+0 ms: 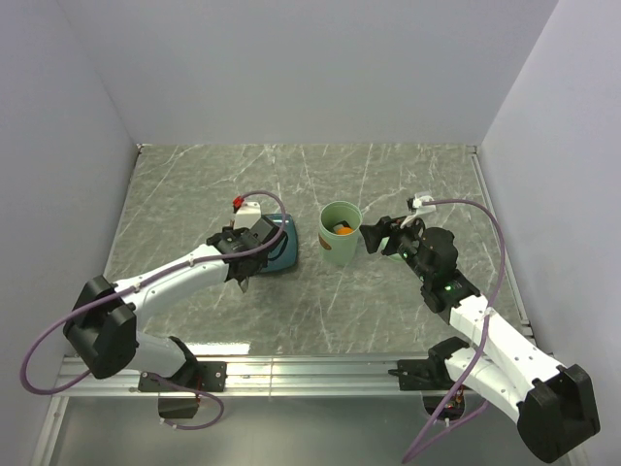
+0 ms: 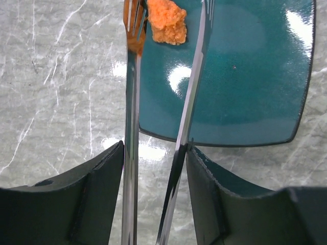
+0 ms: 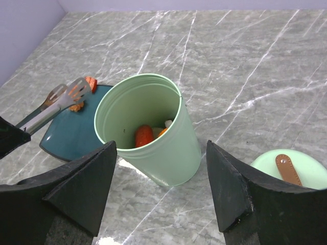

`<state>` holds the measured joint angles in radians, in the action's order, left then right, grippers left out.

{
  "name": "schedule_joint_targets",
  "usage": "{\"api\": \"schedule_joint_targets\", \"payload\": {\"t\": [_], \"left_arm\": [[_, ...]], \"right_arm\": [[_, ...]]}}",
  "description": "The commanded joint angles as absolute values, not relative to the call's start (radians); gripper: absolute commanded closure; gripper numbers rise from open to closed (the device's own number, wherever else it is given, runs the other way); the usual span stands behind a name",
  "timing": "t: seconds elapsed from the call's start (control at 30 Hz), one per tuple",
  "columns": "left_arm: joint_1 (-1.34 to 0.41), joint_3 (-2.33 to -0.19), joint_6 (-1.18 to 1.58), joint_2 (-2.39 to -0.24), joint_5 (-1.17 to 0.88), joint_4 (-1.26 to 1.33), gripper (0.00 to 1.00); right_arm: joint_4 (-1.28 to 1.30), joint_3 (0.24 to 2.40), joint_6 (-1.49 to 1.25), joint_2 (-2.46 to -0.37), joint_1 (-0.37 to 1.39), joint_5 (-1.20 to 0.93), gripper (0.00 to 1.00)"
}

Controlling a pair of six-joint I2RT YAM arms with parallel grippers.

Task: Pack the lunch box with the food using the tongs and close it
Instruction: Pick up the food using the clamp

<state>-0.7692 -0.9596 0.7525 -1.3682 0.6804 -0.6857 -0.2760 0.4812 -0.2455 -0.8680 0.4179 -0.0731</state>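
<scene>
Close the half-open tongs (image 2: 131, 153) evenly on the orange piece (image 2: 166, 20) lying apparently unpinched between their tips, then lift straight before swinging right to the lunch box (image 1: 338, 250).

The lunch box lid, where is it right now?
In the right wrist view, the lid lies on the table at lower right, right of the open lunch box, apart from it.

L arm (image 1: 175, 274) stretched fwd-right, L fingers (image 2: 97, 189) clamped on tongs (image 2: 132, 102) | R arm (image 1: 475, 320) stretched fwd-left, R fingers (image 3: 82, 189) spread apart
</scene>
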Motion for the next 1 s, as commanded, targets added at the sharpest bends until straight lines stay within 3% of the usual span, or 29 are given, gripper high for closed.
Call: {"api": "schedule_joint_targets", "payload": {"t": [0.0,0.2,0.5,0.97], "left_arm": [[-0.759,-0.968,0.718,-1.382,0.663,-0.644,0.44],[-0.759,-0.971,0.723,-1.381,0.669,-0.664,0.61],[-0.758,-0.985,0.716,-1.350,0.684,-0.686,0.75],[-0.769,-1.043,0.673,-1.227,0.689,-0.693,0.80]], "right_arm": [[-0.313,0.476,-0.249,-0.862,0.408,-0.081,0.22],[-0.313,0.476,-0.249,-0.862,0.407,-0.083,0.22],[-0.313,0.471,-0.252,-0.858,0.403,-0.084,0.22],[-0.310,0.477,-0.252,-0.865,0.399,-0.075,0.22]]}}
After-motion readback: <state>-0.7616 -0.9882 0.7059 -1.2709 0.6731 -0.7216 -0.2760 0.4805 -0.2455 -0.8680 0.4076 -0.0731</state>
